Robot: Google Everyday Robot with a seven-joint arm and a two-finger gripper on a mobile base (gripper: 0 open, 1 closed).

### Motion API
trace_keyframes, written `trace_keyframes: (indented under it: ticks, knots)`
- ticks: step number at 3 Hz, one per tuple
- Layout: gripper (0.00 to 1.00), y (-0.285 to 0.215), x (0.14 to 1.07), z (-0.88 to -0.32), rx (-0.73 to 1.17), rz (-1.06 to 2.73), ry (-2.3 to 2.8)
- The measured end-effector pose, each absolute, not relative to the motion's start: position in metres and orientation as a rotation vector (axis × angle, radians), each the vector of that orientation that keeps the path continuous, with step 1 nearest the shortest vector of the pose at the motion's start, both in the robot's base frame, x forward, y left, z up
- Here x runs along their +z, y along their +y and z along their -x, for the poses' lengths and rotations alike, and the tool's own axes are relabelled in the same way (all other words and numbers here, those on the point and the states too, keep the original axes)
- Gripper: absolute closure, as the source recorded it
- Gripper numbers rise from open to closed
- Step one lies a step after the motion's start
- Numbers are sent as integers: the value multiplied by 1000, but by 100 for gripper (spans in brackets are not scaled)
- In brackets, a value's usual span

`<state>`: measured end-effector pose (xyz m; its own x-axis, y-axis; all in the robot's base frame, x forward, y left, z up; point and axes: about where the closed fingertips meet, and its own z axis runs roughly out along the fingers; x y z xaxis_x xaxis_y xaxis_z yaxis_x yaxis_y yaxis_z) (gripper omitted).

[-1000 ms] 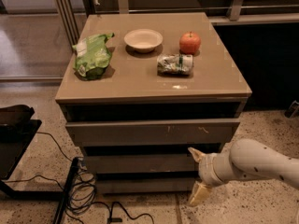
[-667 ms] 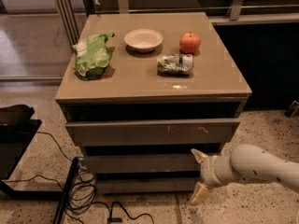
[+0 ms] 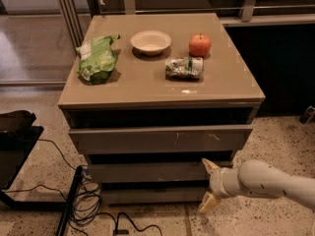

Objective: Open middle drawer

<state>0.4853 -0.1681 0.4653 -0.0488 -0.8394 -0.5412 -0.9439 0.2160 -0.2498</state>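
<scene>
The cabinet has three stacked grey drawer fronts. The middle drawer (image 3: 147, 172) is the plain front of medium height, under the taller scratched top front (image 3: 157, 139) and above the slim bottom front (image 3: 147, 194). It looks closed. My gripper (image 3: 209, 184) is low at the cabinet's front right, level with the right end of the middle and bottom fronts. Its two cream fingertips (image 3: 210, 165) are spread apart, one above the other, and hold nothing. The white arm (image 3: 268, 181) comes in from the right.
On the cabinet top (image 3: 147, 85) lie a green chip bag (image 3: 97, 58), a white bowl (image 3: 150, 42), a red apple (image 3: 200, 44) and a crushed can (image 3: 183, 67). Cables (image 3: 88, 205) and a black stand (image 3: 15, 146) are on the floor at the left.
The gripper has shifted very slightly to the right. The drawers have not moved.
</scene>
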Motion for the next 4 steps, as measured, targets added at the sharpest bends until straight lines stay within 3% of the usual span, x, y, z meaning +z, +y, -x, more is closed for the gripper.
trace_keyframes:
  ticks: [4]
  knots:
    - [0,-153,454,-566,374,1586,1754]
